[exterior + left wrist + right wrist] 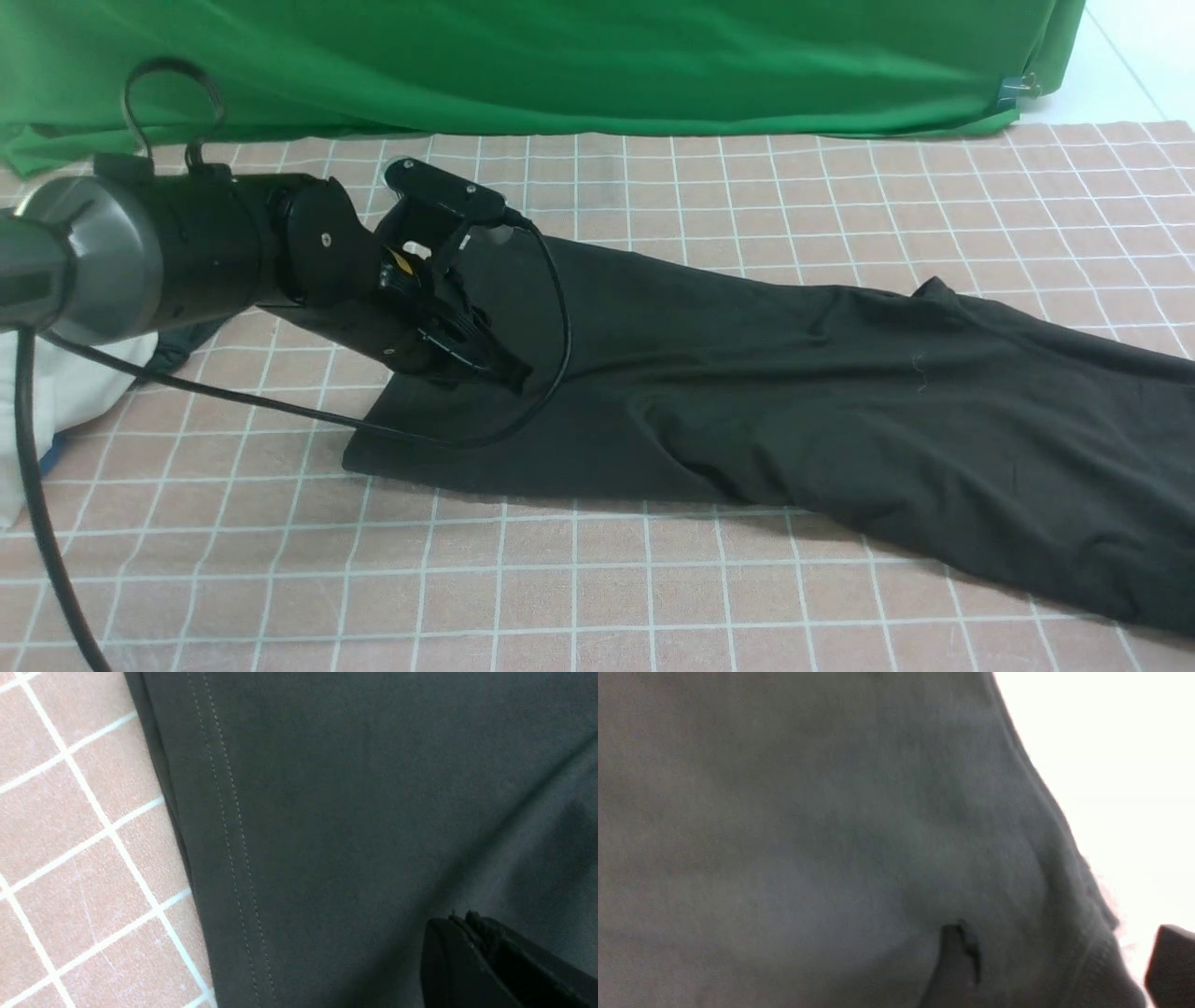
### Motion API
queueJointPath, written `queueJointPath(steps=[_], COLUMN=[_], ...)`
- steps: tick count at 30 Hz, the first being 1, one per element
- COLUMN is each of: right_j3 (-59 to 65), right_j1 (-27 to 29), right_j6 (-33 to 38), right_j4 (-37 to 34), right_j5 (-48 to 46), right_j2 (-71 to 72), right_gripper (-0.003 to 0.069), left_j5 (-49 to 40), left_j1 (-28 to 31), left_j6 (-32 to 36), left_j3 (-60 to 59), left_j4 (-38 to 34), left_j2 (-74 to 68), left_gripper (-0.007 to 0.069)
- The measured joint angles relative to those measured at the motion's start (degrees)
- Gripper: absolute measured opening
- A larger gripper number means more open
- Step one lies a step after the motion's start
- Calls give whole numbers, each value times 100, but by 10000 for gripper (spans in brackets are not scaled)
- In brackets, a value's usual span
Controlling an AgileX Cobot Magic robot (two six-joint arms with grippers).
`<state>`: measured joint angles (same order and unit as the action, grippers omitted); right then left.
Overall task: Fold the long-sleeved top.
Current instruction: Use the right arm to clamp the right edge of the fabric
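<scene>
The long-sleeved top [794, 401] is a big black cloth lying stretched from the left middle of the table past the right edge of the front view. My left gripper [509, 373] hovers low over its left end, near the stitched hem [224, 826]. That gripper [460, 924] is shut, its fingertips pressed together with nothing seen between them. My right arm is outside the front view. In the right wrist view the right gripper [1059, 963] is open, its fingers [952, 961] spread wide. A ribbed edge of the dark top [1087, 956] lies between them.
A pink cover with a white grid [597, 597] lies over the table. A green cloth [560, 56] hangs along the back. A white garment [56, 392] and a smaller dark cloth [187, 341] lie at the left, under my left arm. A black cable [280, 406] trails over the top's left end.
</scene>
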<state>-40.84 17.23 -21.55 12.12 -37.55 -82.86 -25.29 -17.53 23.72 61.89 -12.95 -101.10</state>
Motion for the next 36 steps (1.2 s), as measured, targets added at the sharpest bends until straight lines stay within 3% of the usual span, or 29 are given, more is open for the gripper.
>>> queueJointPath(steps=[5,12,18,20,27,30,33,36], right_j3=[106,237,237,237,237,237,250,314], right_j1=[374,1017,1073,1073,1061,1061,1061,1039], right_j6=[70,1381,1732,1845,2092,2308,2387,1920], right_j4=[-131,-1567,-1715,-1737,-1993,-2054,-1997,-1476], right_j5=[-127,86,118,152,251,257,264,342], right_j2=[-446,-741,-789,-802,-829,-834,-769,-608], right_gripper=[561,560,546,491,155,94,87,87], left_j5=[-29,-29,-29,-29,-29,-29,-29,-29], left_j1=[0,0,0,0,0,0,0,0], left_j6=[0,0,0,0,0,0,0,0], left_j3=[0,0,0,0,0,0,0,0], left_j4=[0,0,0,0,-5,-16,-16,2], left_j2=[0,0,0,0,0,0,0,0], left_gripper=[18,18,18,18,18,18,18,18])
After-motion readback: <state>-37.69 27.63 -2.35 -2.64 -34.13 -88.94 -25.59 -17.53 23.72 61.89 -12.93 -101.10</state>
